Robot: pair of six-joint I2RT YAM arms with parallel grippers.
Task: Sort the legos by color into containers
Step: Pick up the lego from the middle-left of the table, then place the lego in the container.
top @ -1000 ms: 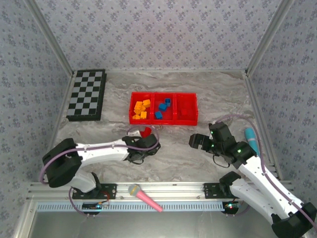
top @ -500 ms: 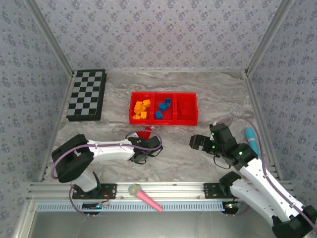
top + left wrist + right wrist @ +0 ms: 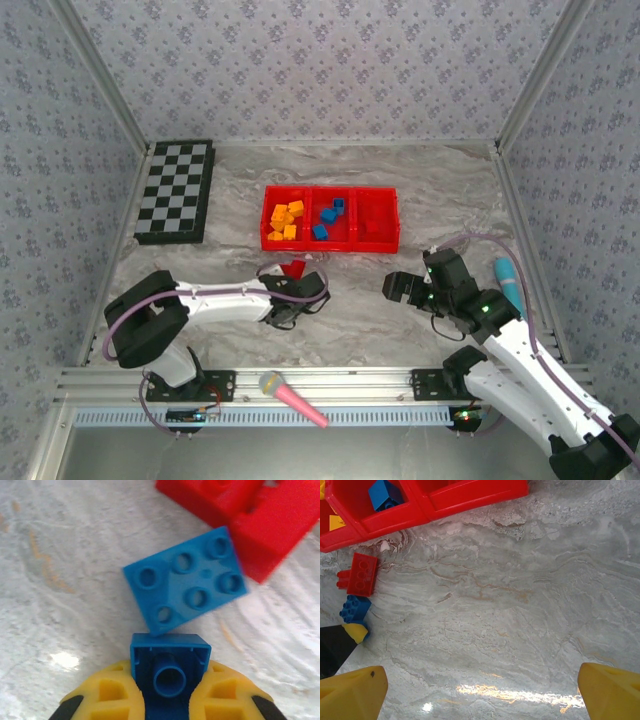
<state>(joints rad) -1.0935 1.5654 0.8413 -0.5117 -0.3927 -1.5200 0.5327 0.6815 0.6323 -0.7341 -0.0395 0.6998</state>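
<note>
In the overhead view, your left gripper sits low over the marble table, at about 7 o'clock from the red tray. The left wrist view shows its yellow fingers clenched on a small blue brick, whose hollow underside faces the camera. A larger blue brick touches that brick at 12 o'clock and lies flat on the table, studs up. Two blurred red bricks lie at 1 o'clock from it.

Your right gripper hovers over bare table at about 4 o'clock from the tray. Its yellow fingertips are spread wide, with nothing between them.

The tray's left compartment holds orange-yellow bricks, and the middle one holds blue bricks. You cannot tell what the right compartment holds.

A checkerboard lies at 9 o'clock of the tray. A pink toy microphone rests at 6 o'clock, by the near rail.
</note>
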